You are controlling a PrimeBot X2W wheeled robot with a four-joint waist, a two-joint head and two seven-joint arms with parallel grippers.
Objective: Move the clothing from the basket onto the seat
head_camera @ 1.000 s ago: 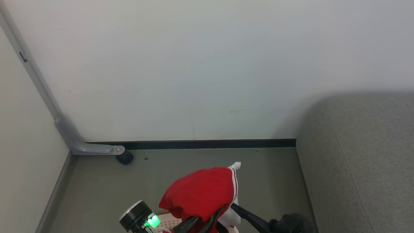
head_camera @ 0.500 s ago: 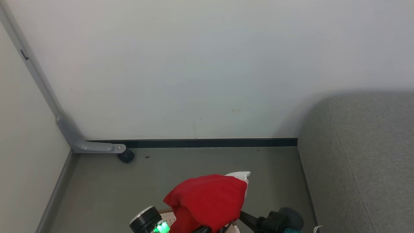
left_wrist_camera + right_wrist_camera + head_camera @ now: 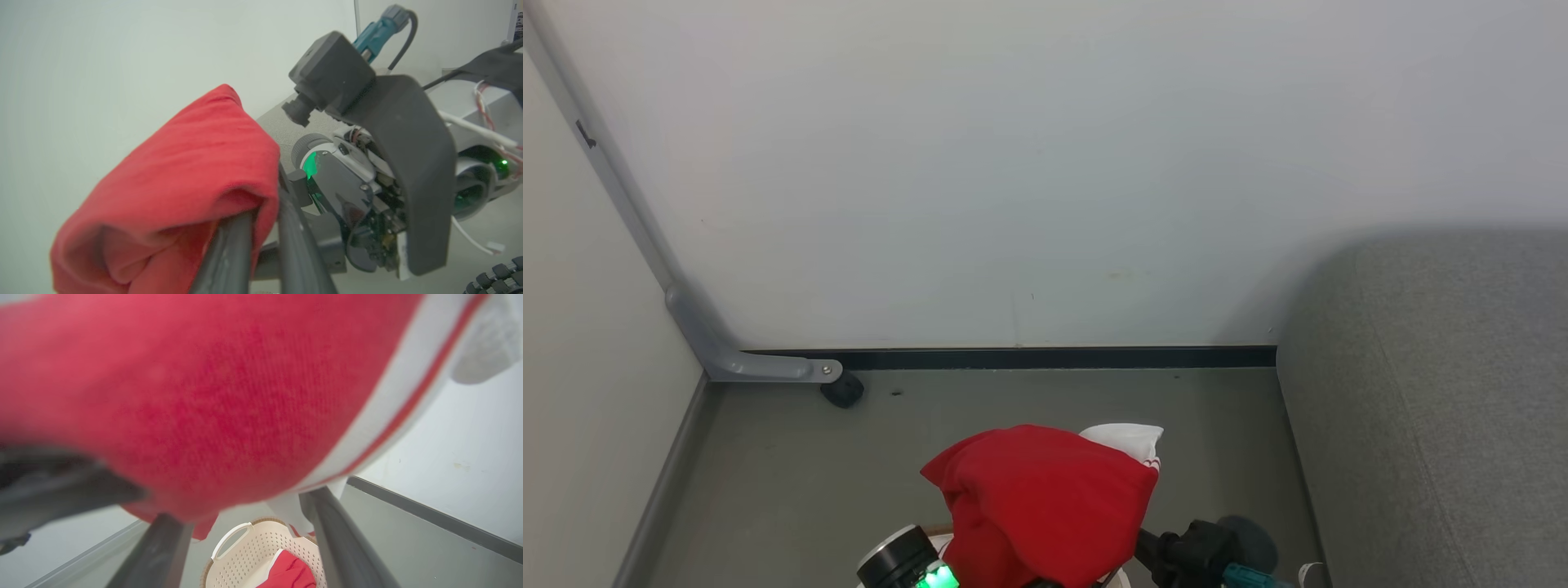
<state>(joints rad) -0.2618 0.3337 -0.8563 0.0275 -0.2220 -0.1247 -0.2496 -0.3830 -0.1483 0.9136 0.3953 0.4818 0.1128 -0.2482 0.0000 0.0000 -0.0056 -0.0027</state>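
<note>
A bunched red piece of clothing point(image 3: 1037, 498) with a white panel point(image 3: 1123, 438) hangs in the air at the bottom middle of the head view, above the grey floor. My left gripper point(image 3: 265, 200) is shut on its red fabric, the fingertips buried in the folds. Seen from the right wrist, the same clothing point(image 3: 229, 396) drapes over my right gripper point(image 3: 241, 506), whose fingers point(image 3: 339, 539) stand wide apart, open. Far below sits the cream perforated basket point(image 3: 245, 555) with another red garment point(image 3: 290, 571) inside. The grey seat point(image 3: 1437, 408) lies to the right.
A white wall point(image 3: 1045, 163) with a dark skirting strip point(image 3: 1045, 358) closes the back. At the left, a grey bracket point(image 3: 735, 367) ends in a black caster point(image 3: 841, 390). Bare grey floor point(image 3: 784, 474) lies between the wall and the seat.
The held clothing has drifted a little to the right and bunched up, its stripe trim turned mostly out of sight. The left wrist moved right with it, the right wrist moved left. The head view shifted slightly.
</note>
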